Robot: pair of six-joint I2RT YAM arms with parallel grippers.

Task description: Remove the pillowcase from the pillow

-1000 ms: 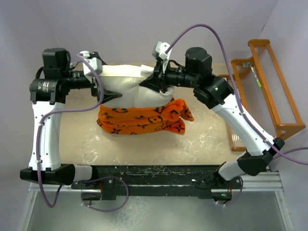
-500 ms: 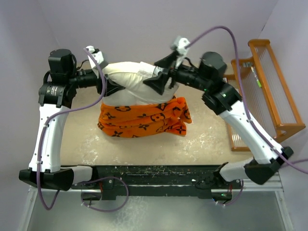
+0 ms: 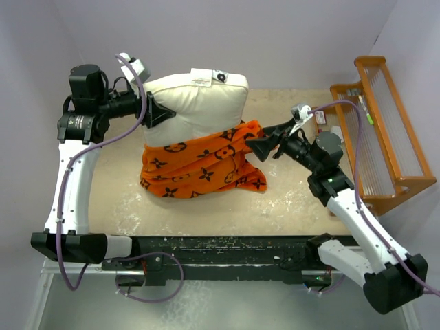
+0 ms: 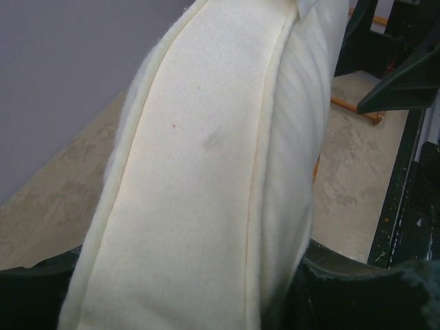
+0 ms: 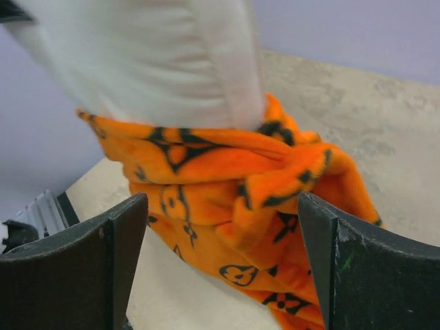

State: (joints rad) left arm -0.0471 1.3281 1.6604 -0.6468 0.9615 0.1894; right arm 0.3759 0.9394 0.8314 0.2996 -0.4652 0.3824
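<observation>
Pillow [image 3: 196, 103] stands upright, one edge clamped in the left jaws, its lower half sunk in the bunched pillowcase [image 3: 199, 168] on the tabletop [image 3: 295, 199]. Right jaws apart, orange folds just ahead of them. Best to close on a thick fold and drag it down and away while the left holds high.

Seemingly fleecy pillowcase [image 3: 199, 168], matt cloth pillow [image 3: 196, 103]

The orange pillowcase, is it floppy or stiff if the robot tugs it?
Probably floppy: the pillowcase is bunched in soft folds low around the pillow. It would likely sag when lifted, not hold shape. Its fuzzy look suggests little slipping.
</observation>
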